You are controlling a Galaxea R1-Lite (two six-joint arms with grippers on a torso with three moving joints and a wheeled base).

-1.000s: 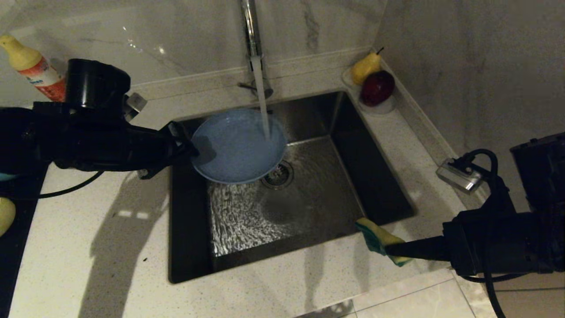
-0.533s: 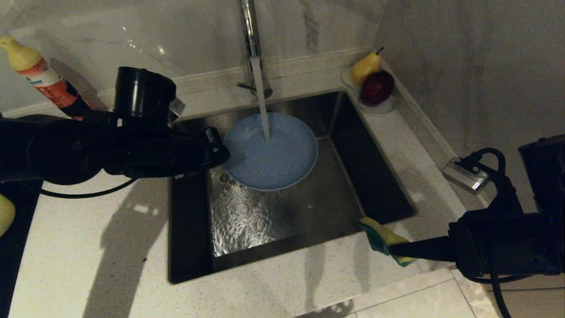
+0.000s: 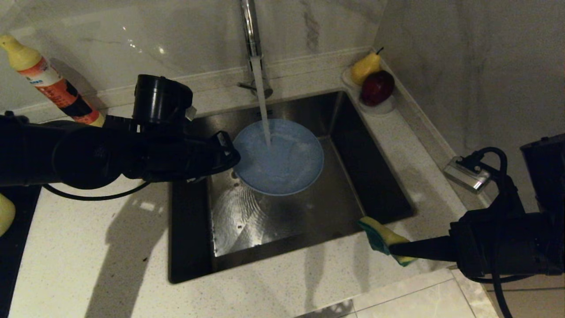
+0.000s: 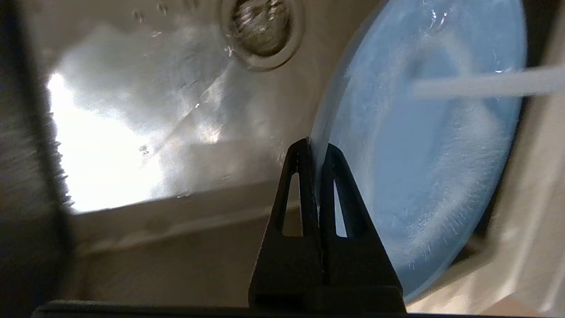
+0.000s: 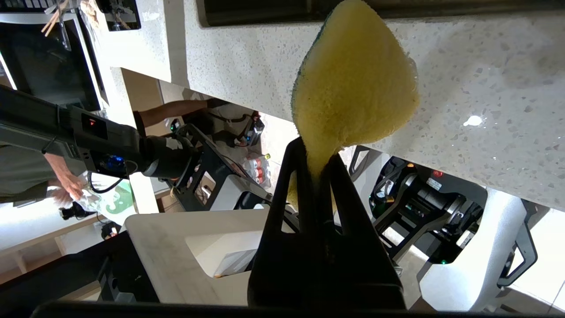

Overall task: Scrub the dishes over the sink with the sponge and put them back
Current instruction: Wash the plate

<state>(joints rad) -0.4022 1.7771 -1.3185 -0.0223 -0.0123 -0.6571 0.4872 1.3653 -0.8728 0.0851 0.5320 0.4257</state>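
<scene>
Head view: your left pincer point(image 3: 229, 154) is clamped on the rim of the light-blue plate point(image 3: 282, 161) at the plate's 9 o'clock edge, holding it above the sink point(image 3: 375, 176), in the basin's 12 o'clock half. The stream from the chrome tap point(image 3: 249, 26) lands on the plate's upper face near its centre, and the water films over the face. Your right pincer point(image 3: 399, 254) is shut on the sponge point(image 3: 379, 236), which hangs over the surface point(image 3: 110, 265) at the sink's 4 o'clock corner, well apart from the plate.

Left wrist view: both fingers pinch only a thin strip of rim point(image 4: 315, 152), so the hold is probably shallow and the wet plate may pivot or slip under side load.

Right wrist view: the sponge point(image 5: 353, 88) is squeezed at one end, its yellow face to the camera and most of its body free.

To scrub well, keep the plate tilted under the stream so water runs off into the basin. Bring the sponge in from 4 o'clock and lay its free end flat on the wetted face. Press lightly and stroke toward the gripped rim rather than away from it, so the force likely seats the plate deeper between the fingers.
</scene>
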